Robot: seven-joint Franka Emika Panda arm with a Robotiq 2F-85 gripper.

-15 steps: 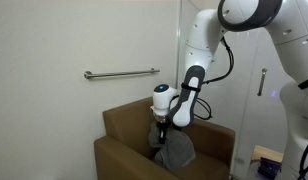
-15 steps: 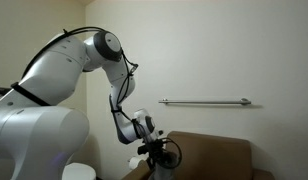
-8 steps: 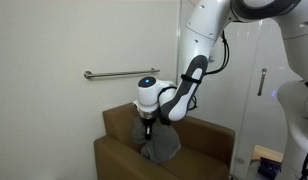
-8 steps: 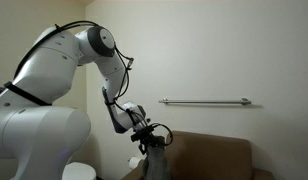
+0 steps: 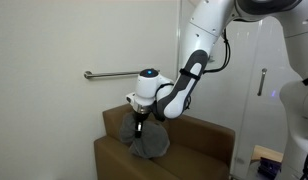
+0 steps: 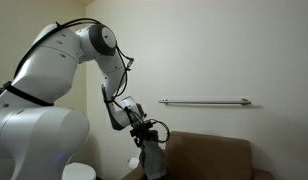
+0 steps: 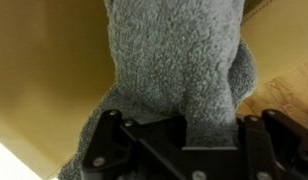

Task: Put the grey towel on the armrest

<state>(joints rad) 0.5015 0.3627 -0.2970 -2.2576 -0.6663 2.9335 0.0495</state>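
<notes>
1. The tool (image 5: 141, 122) points down at a tilt over the brown armchair (image 5: 209, 140), and the grey towel (image 5: 147, 143) hangs directly beneath it, touching its tips.
2. In the wrist view the tool (image 7: 211, 135) is pinching the towel (image 7: 179, 55): a thick fold of cloth runs right between the two black fingers (image 7: 114, 140), which are pressed in against it from both sides.
3. In an exterior view the tool (image 6: 146, 143) sits at the top of the towel (image 6: 154, 162), and the cloth drops from it as a narrow grey column against the chair (image 6: 209, 150).
4. The towel is narrow where it is gripped and spreads wider lower down, toward its bottom end.
5. That end is at the inner edge of the near armrest (image 5: 114, 158). Whether it rests on the seat or only brushes it, or hangs clear of it, I cannot tell.
6. Up close the cloth is a mid grey, with a nubbly, looped surface, thick and fluffy, folded on itself with one rounded lobe bulging out to the side.
7. The white arm (image 5: 189, 75) bends down from above to reach the chair.
8. A metal rail (image 5: 122, 73) runs across the pale wall (image 5: 54, 50) behind, well above the towel.
</notes>
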